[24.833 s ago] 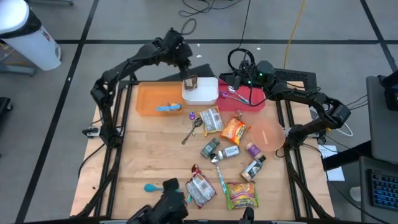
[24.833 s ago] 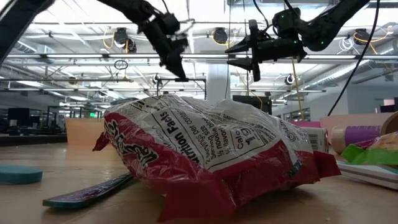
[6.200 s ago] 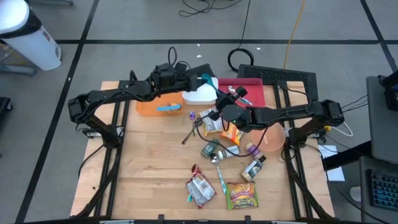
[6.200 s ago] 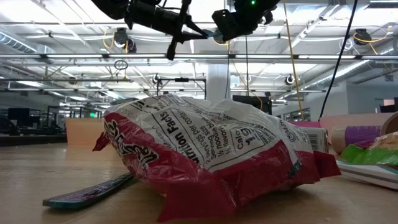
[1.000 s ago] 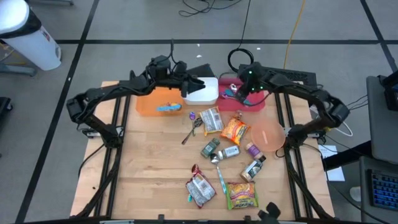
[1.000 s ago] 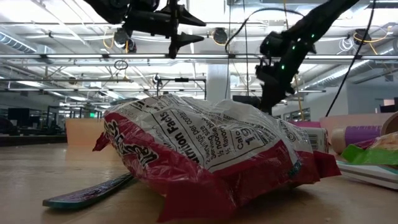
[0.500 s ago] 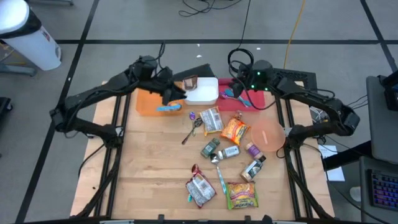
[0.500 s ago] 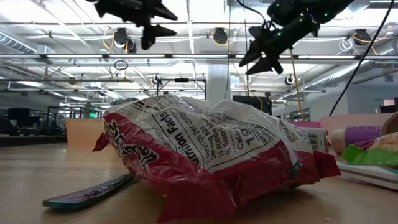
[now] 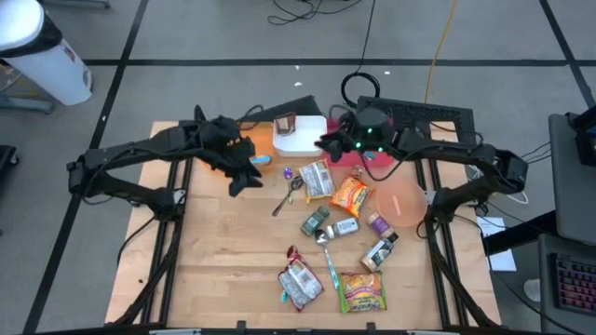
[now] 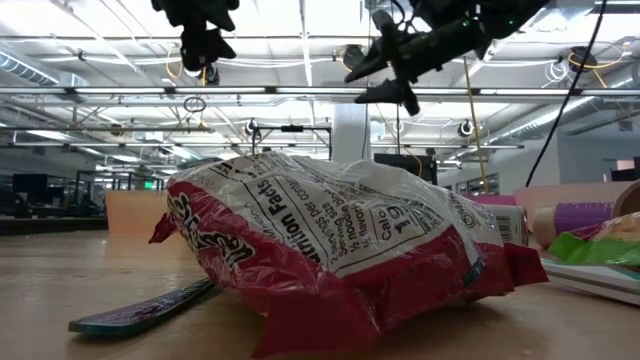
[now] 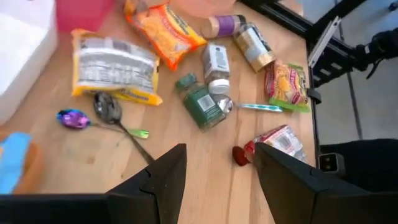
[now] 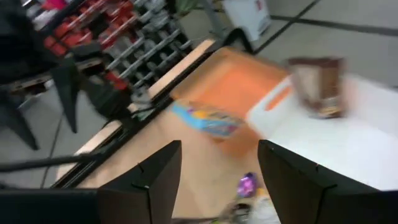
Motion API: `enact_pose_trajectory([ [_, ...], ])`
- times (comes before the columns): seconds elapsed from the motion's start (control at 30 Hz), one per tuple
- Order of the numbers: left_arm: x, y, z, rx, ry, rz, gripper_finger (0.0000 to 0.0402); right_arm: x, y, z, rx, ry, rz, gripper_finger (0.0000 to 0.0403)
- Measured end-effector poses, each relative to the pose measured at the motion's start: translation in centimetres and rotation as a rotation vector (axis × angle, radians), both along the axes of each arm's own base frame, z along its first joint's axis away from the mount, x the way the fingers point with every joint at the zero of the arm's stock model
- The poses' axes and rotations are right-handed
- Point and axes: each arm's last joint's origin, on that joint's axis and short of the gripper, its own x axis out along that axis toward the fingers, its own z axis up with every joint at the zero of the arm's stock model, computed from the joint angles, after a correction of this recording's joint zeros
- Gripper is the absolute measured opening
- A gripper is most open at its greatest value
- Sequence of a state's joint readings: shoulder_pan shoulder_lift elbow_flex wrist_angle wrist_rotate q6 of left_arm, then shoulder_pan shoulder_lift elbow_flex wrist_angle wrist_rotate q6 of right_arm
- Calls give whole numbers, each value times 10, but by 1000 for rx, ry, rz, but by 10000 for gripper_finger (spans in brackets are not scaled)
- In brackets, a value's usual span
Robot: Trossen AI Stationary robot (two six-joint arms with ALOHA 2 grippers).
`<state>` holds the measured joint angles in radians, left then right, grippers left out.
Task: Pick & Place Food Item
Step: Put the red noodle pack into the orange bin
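My left gripper (image 9: 244, 177) hangs open over bare wood just near of the orange tray (image 9: 263, 140), slanting down; its wrist view shows nothing between the fingers (image 11: 219, 152). My right gripper (image 9: 326, 144) is open and empty too (image 12: 219, 149), pointing left over the white tray's (image 9: 303, 140) right edge. A brown item (image 9: 285, 124) stands in the white tray, and a blue wrapper (image 9: 259, 160) lies on the orange tray. Loose on the table lie a silver packet (image 9: 318, 179), an orange packet (image 9: 351, 194) and a red-and-white bag (image 9: 300, 282).
A red tray (image 9: 377, 156) and a pink plate (image 9: 402, 203) sit at the right. Mid-table lie a spoon (image 9: 289, 195), a purple spoon (image 9: 287, 173), a green jar (image 9: 315, 221), small bottles (image 9: 380, 251), a teal-handled spoon (image 9: 331, 270) and a green-yellow packet (image 9: 363, 291).
My left gripper has drawn back from over the white tray toward the table's near left, past the orange tray's near edge, and has tipped downward. My right gripper has shifted a little toward the table's near side, tipping slightly downward.
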<state>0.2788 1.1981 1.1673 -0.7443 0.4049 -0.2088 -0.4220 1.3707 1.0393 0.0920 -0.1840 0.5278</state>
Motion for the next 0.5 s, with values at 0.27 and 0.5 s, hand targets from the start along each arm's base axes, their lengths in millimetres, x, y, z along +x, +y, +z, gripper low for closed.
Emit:
enact_pose_trajectory([
  [0.27,14,-27,-31,-26,113,-52,195,32,32,-14,98,-62,126,207],
  [0.5,26,-62,-47,-159,54,23,195,38,60,-15,114,-67,435,202],
])
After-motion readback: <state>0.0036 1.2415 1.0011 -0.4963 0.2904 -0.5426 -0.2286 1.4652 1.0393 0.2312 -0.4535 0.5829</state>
